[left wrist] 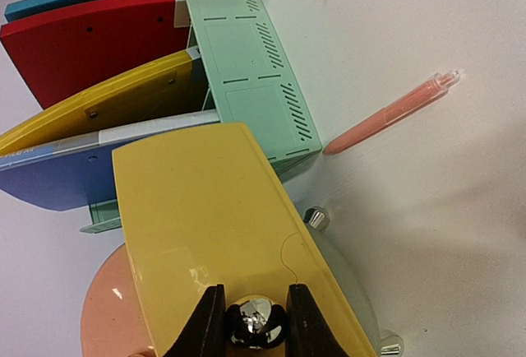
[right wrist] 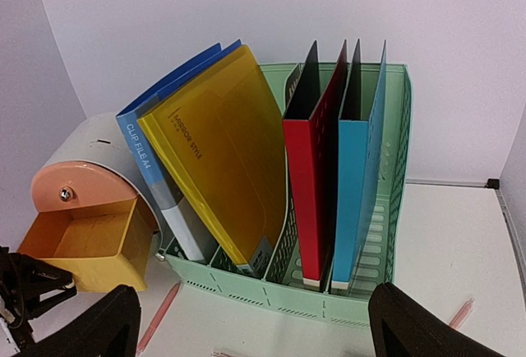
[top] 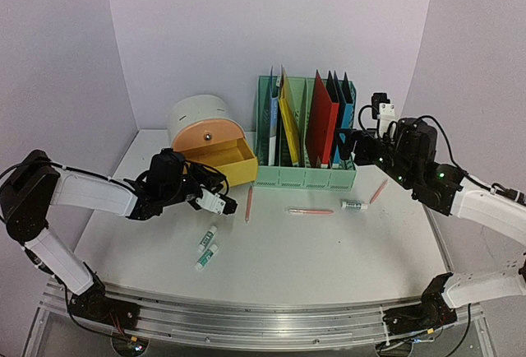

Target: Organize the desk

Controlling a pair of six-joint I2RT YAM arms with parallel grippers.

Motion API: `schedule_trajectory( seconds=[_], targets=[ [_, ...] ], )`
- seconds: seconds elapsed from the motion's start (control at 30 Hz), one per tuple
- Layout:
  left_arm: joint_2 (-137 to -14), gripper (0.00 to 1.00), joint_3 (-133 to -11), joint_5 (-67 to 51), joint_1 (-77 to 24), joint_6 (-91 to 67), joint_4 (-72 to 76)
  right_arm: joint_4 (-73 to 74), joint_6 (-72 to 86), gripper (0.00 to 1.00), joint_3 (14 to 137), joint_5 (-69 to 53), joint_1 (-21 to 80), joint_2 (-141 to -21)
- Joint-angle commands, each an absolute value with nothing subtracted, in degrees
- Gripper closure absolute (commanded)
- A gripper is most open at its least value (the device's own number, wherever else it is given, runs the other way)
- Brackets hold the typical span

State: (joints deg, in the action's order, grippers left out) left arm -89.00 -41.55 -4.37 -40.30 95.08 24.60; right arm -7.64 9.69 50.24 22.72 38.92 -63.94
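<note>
Left wrist view: left gripper (left wrist: 257, 328) is clenching the chrome knob (left wrist: 256, 322) of the open yellow drawer (left wrist: 205, 209), at the tabletop's back-left. Desk (top: 329, 250), white w/ silver front rail, is spreading beneath both arms. Nearest pink pen (top: 248, 203) is lying just right of those jaws, long axis front-to-back, left arm nearer. Right gripper (top: 362, 145) is hanging released by the green rack's (top: 304, 178) right end.

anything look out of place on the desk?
Three pink pens and three small white tubes lie scattered on the desk. The yellow drawer stands pulled out, left gripper shut on its knob.
</note>
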Motion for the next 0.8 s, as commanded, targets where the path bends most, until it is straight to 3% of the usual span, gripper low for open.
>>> schedule_trajectory(
  seconds=[0.0, 0.1, 0.27, 0.4, 0.57, 0.77],
  targets=[
    [-86.93, 0.98, -39.90, -4.22, -41.31, 91.75, 18.90, -8.61, 9.92, 0.02, 50.86, 23.41, 38.76, -62.29],
    [-87.12, 0.92, -40.33, -3.29, -41.31, 91.45, 18.22, -8.46, 10.10, 0.02, 50.58, 23.51, 38.76, -61.67],
    [-85.21, 0.61, -40.80, -3.42, -41.34, 90.82, 16.05, -8.26, 10.20, 0.02, 50.67, 23.43, 38.76, -61.41],
    [-81.92, 0.44, -41.70, -3.95, -41.46, 89.39, 12.99, -8.17, 10.28, 0.02, 50.87, 23.32, 38.76, -61.43],
    [-74.17, 0.38, -44.55, -9.83, -42.73, 85.74, 2.70, -8.17, 10.45, 0.02, 51.45, 23.08, 38.76, -61.83],
    [-71.25, 0.44, -56.62, -27.15, -50.45, 60.02, -33.66, -8.02, 11.56, 0.02, 52.76, 21.78, 38.76, -62.61]
  ],
)
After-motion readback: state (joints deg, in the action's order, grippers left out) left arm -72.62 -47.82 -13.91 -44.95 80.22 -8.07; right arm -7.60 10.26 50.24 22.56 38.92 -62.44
